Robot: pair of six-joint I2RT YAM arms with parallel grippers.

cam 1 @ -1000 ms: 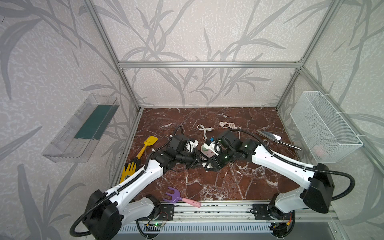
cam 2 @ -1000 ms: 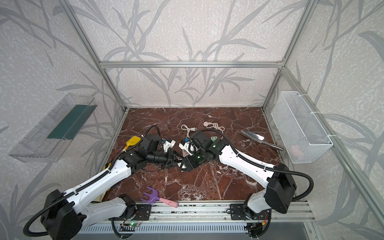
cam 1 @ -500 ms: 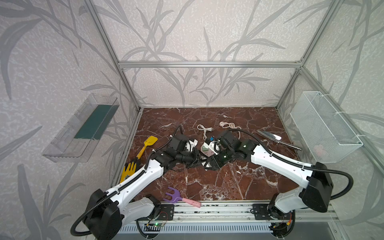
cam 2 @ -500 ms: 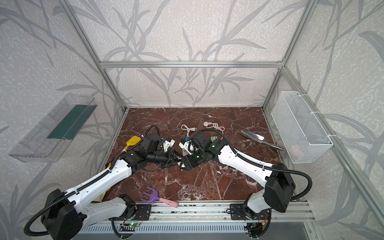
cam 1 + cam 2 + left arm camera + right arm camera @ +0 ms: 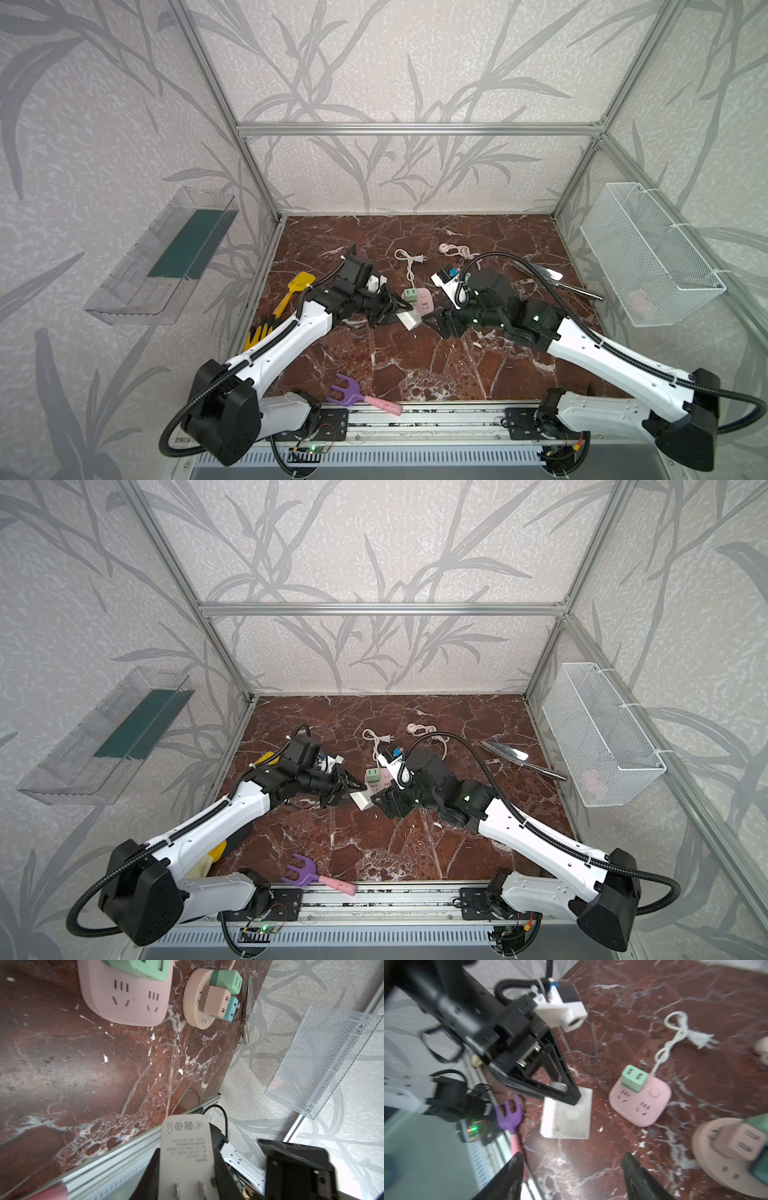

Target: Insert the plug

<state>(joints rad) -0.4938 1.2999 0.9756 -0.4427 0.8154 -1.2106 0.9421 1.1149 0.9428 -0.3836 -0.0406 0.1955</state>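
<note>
Black left gripper (image 5: 572,1098): clamped on one end of the white plug (image 5: 566,1118); we judge this leaves the body free for aiming.
Plug position: just beside the pink power strip (image 5: 641,1101), not inserted; we cannot tell if it touches the table.
Right gripper (image 5: 572,1156): jaws apart, empty, facing the plug; likely ready to steady or regrip.
Strip: green adapter (image 5: 634,1080) seated; other sockets bare.
Hidden: round socket hub (image 5: 195,1012) is covered by the right arm in both top views; prongs (image 5: 176,1187) are cut off in the left wrist view.

Leaf-patterned walls (image 5: 395,62) — red marble floor (image 5: 415,357), aluminium frame (image 5: 415,129).
</note>
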